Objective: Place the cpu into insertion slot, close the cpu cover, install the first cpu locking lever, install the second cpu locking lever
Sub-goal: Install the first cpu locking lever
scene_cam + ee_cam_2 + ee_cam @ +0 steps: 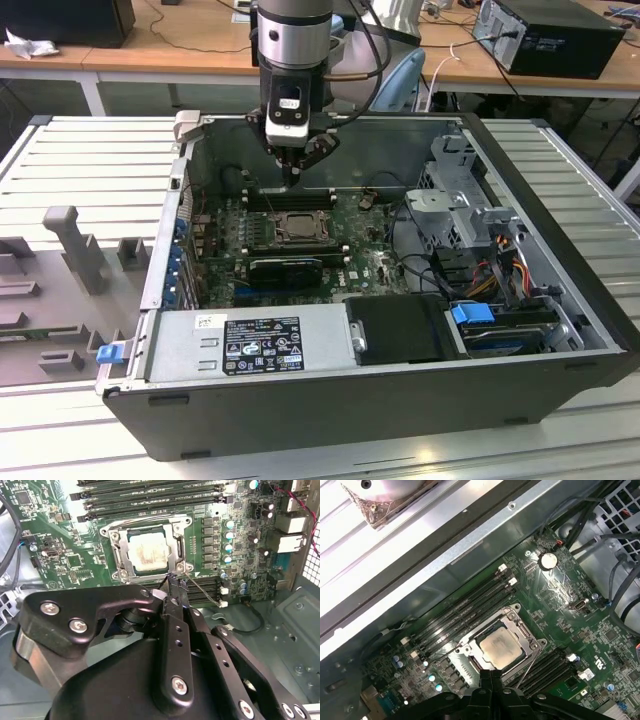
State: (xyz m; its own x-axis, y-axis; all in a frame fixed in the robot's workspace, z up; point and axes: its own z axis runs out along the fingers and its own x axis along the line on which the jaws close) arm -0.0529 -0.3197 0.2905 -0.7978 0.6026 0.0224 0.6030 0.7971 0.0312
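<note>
hovering by a locking lever (201, 588), the gripper (173, 578) has its fingers pressed together. the cpu (146, 553) sits in the insertion slot (116, 574) under the cpu cover (176, 540). a sideways slip could spring the lever loose, gouging the motherboard (65, 555).

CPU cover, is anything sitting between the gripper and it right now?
Nothing visible does. The gripper, tips closed, is right by the edge of the cpu cover, which lies flat around the cpu. A thin lever wire runs off beside the tips.
</note>
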